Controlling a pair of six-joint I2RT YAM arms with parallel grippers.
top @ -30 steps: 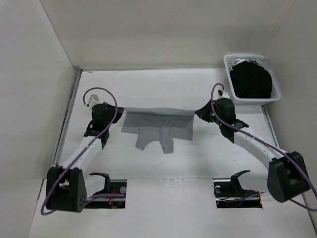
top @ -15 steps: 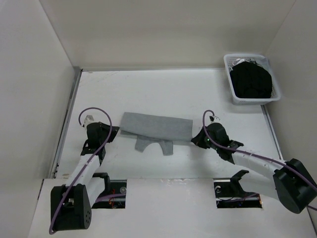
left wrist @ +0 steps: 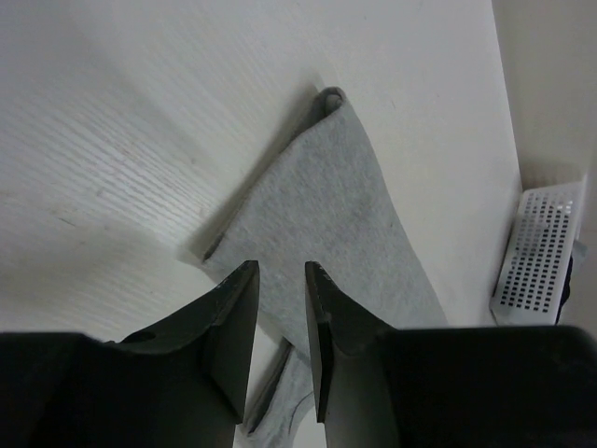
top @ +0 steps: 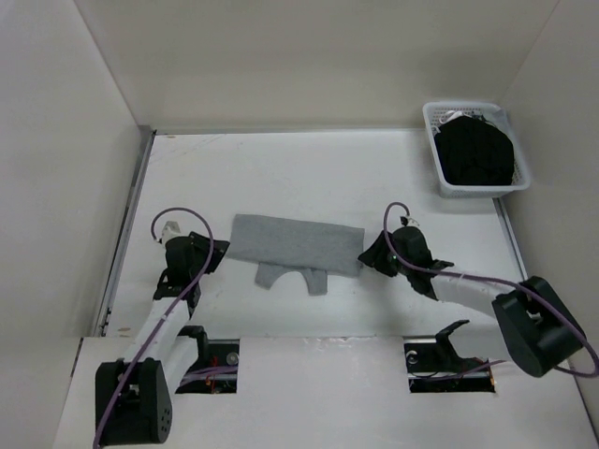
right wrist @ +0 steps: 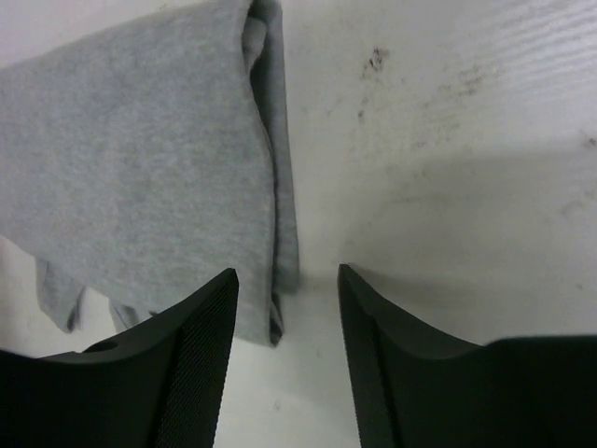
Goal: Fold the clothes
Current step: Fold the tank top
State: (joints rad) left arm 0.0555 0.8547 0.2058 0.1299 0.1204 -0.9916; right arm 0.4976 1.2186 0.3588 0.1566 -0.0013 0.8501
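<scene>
The clothes, one light grey knit top (top: 296,243), lie folded over on the white table, with the scooped neckline end (top: 292,276) sticking out at the near side. My left gripper (top: 211,255) sits low at the top's left end. In the left wrist view its gripper (left wrist: 280,271) has a narrow gap between the fingers, and the grey cloth (left wrist: 345,205) lies on the table beyond them, not gripped. My right gripper (top: 368,256) is at the top's right end. In the right wrist view that gripper (right wrist: 287,275) stands about half open over the folded edge (right wrist: 275,215).
A white lattice basket (top: 477,191) holding black garments (top: 475,152) stands at the back right; its side (left wrist: 541,252) shows in the left wrist view. Side walls close in the table left and right. The arm bases sit at the near edge.
Both grippers carried the top's edge toward the near side and lowered it, folding the cloth over. Both have since opened and let go, and the top lies flat.
</scene>
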